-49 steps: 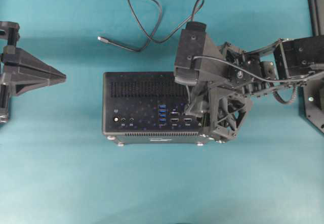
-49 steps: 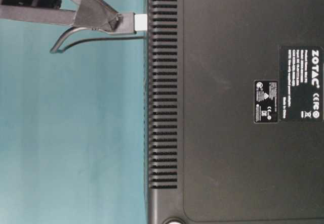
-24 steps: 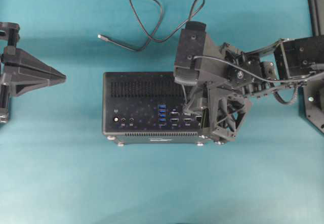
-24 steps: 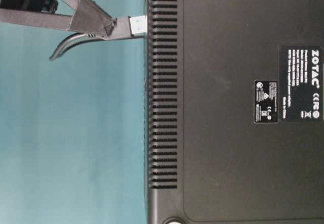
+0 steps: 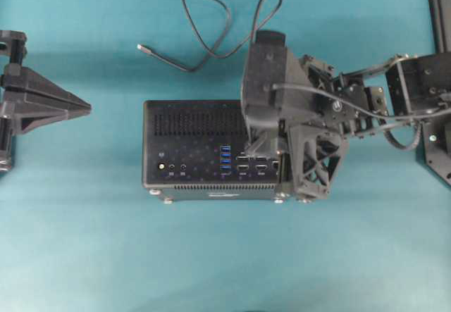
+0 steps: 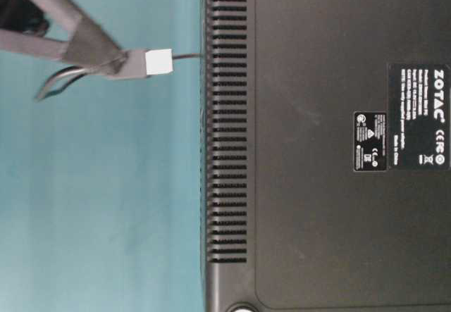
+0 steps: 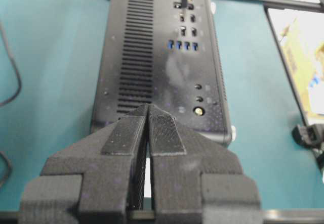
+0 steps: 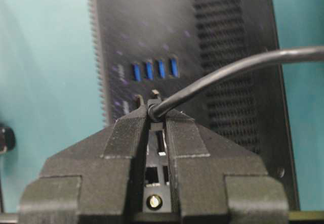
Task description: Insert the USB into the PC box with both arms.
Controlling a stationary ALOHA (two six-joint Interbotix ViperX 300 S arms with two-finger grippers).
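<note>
**Plug off-line, risk of a jam**

Though the black vented PC box (image 5: 211, 150) stands on edge on the teal surface (image 5: 211, 256), the right pincer (image 8: 157, 114) pinches the grey USB cable (image 5: 211, 37), plug near the ports; misalignment could jam it. Left pincer (image 7: 149, 114) pressed together, idle.

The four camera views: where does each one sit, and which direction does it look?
Overhead: above, looking straight down on the computer box, both arms showing.
Table-level: low beside the box's underside; right tool holding the plug.
Left wrist: behind the left tool, facing the box's ports.
Right wrist: behind the right tool, pinching the cable above the ports.
Both wrist views share the blue ports.
</note>
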